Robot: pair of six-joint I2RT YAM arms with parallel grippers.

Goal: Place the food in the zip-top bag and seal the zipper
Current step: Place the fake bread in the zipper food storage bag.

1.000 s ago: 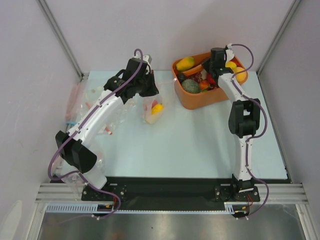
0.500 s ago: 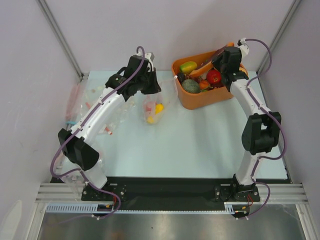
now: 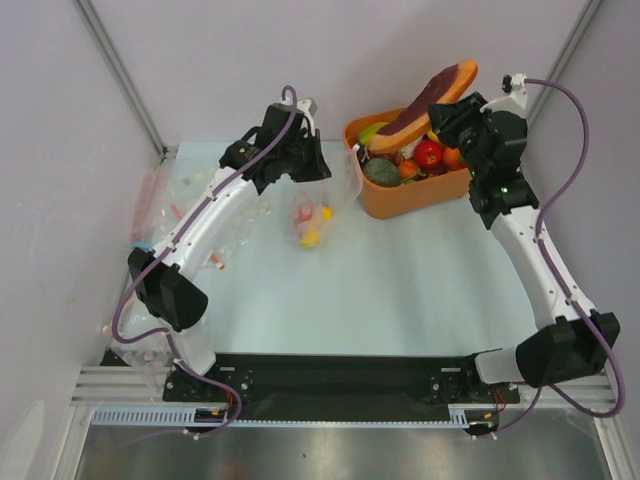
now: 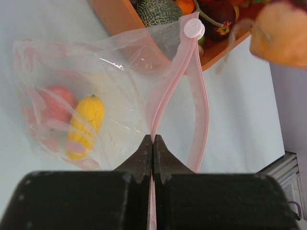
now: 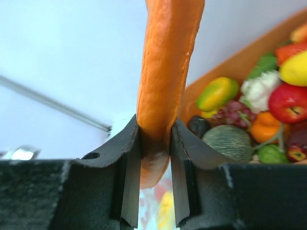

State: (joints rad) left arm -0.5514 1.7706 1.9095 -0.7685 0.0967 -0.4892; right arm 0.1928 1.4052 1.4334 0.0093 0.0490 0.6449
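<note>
Clear plastic zip-top bag (image 4: pixel 96 91) hangs beside the orange tub (image 3: pixel 400 205), its unsealed zipper (image 4: pixel 168 86) pinched in the closed left gripper (image 4: pixel 153 143). A few toy pieces (image 4: pixel 86 120) lie inside. The right gripper (image 5: pixel 154 139) clamps a long orange food piece (image 5: pixel 165 62) above the tub. Much food (image 3: pixel 428 153) is yet to be bagged.

left pincer (image 4: pixel 152 140): jaws pinched fully together | right pincer (image 5: pixel 154 132): jaws partly apart, gripping, held high

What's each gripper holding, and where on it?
The left gripper pinches the zip-top bag by its zipper, away from the slider. On the right gripper, the fingers clamp the long orange food near its middle.
</note>
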